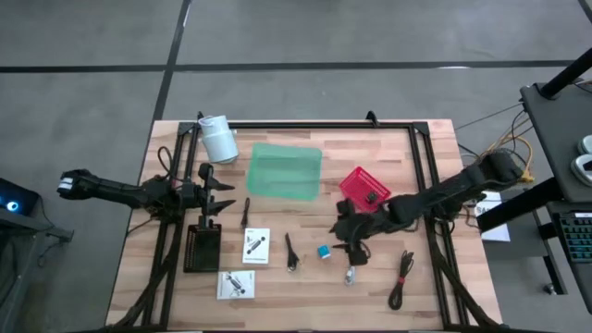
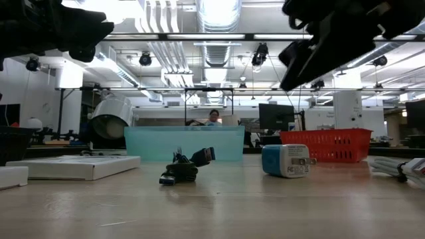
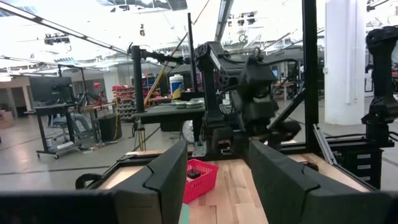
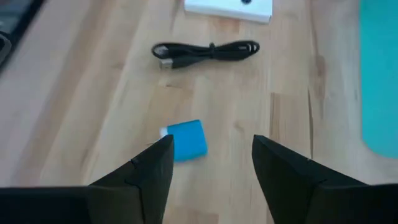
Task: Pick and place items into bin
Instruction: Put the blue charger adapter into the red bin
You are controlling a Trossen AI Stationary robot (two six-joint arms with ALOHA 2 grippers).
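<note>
My right gripper [image 1: 350, 242] [image 4: 211, 148] is open and hovers above the table just right of the small blue block [image 1: 324, 251] [image 4: 185, 140] [image 2: 285, 160], touching nothing. A coiled black cable [image 1: 290, 252] [image 4: 205, 50] [image 2: 186, 166] lies left of the block. A silver cable [image 1: 351, 275] and another black cable [image 1: 401, 277] lie toward the near edge. Two white packets [image 1: 256, 245] [image 1: 236, 284] and a thin black stick [image 1: 246, 213] lie flat on the table. The green bin [image 1: 285, 170] [image 2: 184, 143] stands at the far middle. My left gripper [image 1: 220, 194] [image 3: 217, 165] waits open at the left.
A red basket [image 1: 364, 188] [image 2: 325, 145] stands just beyond my right gripper. A white roll [image 1: 218, 139] lies at the far left corner, and a black tray-like object [image 1: 202, 248] sits near my left arm. A black frame [image 1: 305, 125] borders the table.
</note>
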